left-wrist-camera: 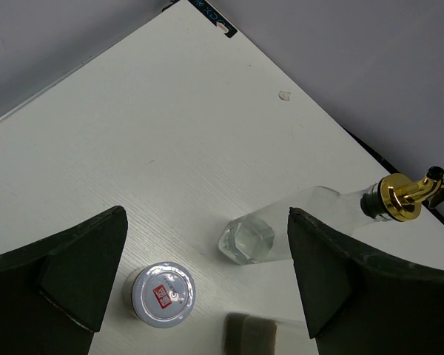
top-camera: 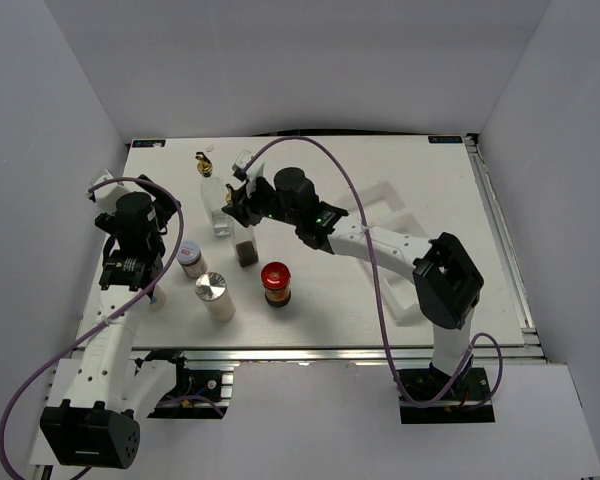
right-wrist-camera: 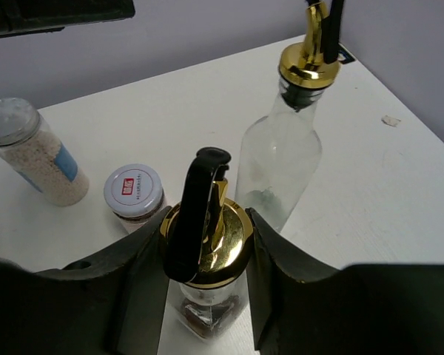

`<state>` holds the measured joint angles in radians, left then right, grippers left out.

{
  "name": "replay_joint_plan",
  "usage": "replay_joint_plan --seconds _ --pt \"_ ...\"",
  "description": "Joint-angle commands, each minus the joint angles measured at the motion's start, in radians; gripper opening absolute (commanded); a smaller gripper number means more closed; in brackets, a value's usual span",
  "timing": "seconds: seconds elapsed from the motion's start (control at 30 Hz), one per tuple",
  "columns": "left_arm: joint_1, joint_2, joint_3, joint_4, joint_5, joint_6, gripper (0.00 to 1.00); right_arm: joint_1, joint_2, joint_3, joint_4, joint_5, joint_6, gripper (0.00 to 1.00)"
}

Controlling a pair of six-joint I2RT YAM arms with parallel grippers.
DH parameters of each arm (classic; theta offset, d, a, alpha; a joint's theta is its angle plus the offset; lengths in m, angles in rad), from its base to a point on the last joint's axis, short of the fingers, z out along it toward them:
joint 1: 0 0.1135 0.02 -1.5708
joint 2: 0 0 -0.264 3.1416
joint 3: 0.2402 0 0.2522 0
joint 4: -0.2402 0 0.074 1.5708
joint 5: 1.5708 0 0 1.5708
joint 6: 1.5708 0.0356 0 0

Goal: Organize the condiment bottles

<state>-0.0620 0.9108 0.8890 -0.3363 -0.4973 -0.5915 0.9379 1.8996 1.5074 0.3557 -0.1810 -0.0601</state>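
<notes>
Glass, so slick and breakable: right gripper (right-wrist-camera: 206, 245) is clamped round the gold-collared neck of the tall clear glass cruet with dark contents (top-camera: 246, 248), mid-table, four o'clock of the empty clear glass cruet (top-camera: 216, 205). A neck hold looks sound but swing-prone. Left gripper (left-wrist-camera: 207, 274) hangs with its jaws apart.

I take the filled cruet (top-camera: 246, 250) as my mark on the desk (top-camera: 430, 170). The empty cruet (top-camera: 215, 205) stands just beside it, to its left and slightly behind. The labelled jar (top-camera: 191, 258) sits near its left side. Toward the arm bases, the shaker (top-camera: 213, 297) stands front-left of it and the other jar (top-camera: 276, 283) front-right. The divided tray (top-camera: 390, 195) lies well to its right.
</notes>
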Motion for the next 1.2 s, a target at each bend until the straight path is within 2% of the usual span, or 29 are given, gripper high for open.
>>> replay_joint_plan --seconds 0.0,0.13,0.23,0.43,0.73,0.9,1.17 --pt "0.004 -0.020 -0.012 0.006 -0.006 0.004 0.98 -0.025 -0.140 0.025 0.080 0.067 -0.059 0.00" --pt "0.004 -0.023 -0.013 0.014 0.014 0.015 0.98 -0.105 -0.252 0.025 0.051 0.057 -0.057 0.00" --pt "0.002 -0.021 -0.016 0.020 0.026 0.019 0.98 -0.207 -0.321 0.021 0.002 -0.024 -0.031 0.00" --pt "0.002 -0.012 -0.027 0.039 0.026 0.033 0.98 -0.437 -0.433 0.001 -0.113 -0.086 -0.053 0.00" --pt "0.004 0.020 -0.021 0.043 0.019 0.050 0.98 -0.671 -0.445 0.022 -0.199 -0.204 -0.072 0.00" --pt "0.002 0.022 -0.018 0.046 0.019 0.053 0.98 -0.718 -0.381 0.054 -0.207 -0.252 -0.081 0.00" --pt "0.002 0.014 -0.021 0.042 0.014 0.053 0.98 -0.723 -0.333 0.013 -0.152 -0.221 -0.122 0.00"
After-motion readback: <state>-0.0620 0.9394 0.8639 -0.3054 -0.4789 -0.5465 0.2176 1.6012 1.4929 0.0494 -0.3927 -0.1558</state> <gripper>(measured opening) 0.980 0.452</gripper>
